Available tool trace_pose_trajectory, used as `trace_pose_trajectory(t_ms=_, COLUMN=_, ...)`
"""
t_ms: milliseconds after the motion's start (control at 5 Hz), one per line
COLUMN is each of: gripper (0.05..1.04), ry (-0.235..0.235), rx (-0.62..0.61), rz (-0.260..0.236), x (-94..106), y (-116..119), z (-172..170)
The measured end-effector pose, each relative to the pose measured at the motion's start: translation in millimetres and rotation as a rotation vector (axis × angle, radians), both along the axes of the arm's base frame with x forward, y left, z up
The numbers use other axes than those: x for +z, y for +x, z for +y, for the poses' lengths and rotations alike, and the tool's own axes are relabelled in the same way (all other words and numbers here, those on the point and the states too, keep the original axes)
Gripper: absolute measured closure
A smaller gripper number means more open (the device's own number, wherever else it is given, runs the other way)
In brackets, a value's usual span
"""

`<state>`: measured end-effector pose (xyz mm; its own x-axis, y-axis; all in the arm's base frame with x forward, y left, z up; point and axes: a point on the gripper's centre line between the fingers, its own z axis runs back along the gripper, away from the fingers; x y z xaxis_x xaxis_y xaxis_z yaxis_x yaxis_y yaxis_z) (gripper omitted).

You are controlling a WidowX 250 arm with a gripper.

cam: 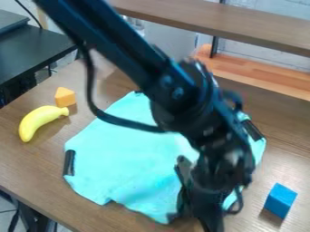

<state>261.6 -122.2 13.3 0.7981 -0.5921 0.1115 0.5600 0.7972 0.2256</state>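
Black robot gripper [192,218] is hanging over the near edge of a turquoise fabric cloth [133,156], and honestly I can't tell if its jaws are spread or pinching fabric. Solid blue block [280,200] sits right of the cloth, on the brown wood-look table [27,167]. Black strips [70,162] on the cloth's edges maybe mark grab spots. Farther back, left of the cloth, a curved yellow banana [40,120] sits just beside an orange wedge-like block [65,97], probably just parked off the fabric.

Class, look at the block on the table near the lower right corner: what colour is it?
The block is blue, seen best in the camera view.
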Motion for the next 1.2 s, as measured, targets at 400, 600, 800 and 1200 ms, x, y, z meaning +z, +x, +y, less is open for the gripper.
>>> trace_pose_trajectory(t_ms=400, gripper=1.032, ry=-0.238, rx=0.154, rz=0.077, x=33.4, y=29, z=32)
trace_pose_trajectory(t_ms=600, gripper=1.032, ry=-0.341, rx=0.24, rz=0.161, x=26.0, y=46, z=50)
trace_pose_trajectory(t_ms=800, gripper=1.032, ry=-0.396, rx=0.31, rz=0.208, x=22.2, y=60, z=74)
trace_pose_trajectory(t_ms=1200, gripper=1.032, ry=-0.422, rx=0.4, rz=0.206, x=39.5, y=85, z=112)
